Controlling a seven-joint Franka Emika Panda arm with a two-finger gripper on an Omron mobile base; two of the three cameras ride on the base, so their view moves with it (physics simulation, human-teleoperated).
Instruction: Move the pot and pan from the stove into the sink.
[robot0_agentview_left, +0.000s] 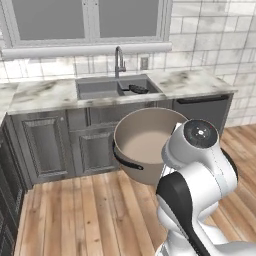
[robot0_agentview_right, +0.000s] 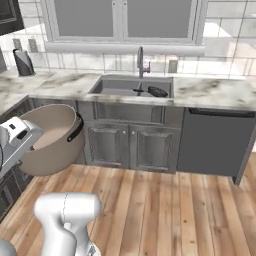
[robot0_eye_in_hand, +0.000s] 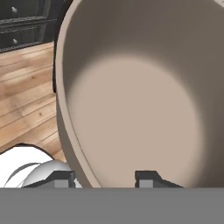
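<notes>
The claw (robot0_eye_in_hand: 105, 179) pinches the rim of the big tan pot (robot0_eye_in_hand: 131, 96), one finger inside and one outside. The pot hangs tipped in the air above the wood floor (robot0_agentview_left: 90, 210), in front of the cupboards. The small dark pan (robot0_agentview_right: 157, 91) lies in the sink (robot0_agentview_right: 117, 86) on the counter (robot0_agentview_right: 215, 95).

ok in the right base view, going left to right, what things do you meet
pot held up by the arm → faucet → pan lying in the sink → dishwasher front
</notes>
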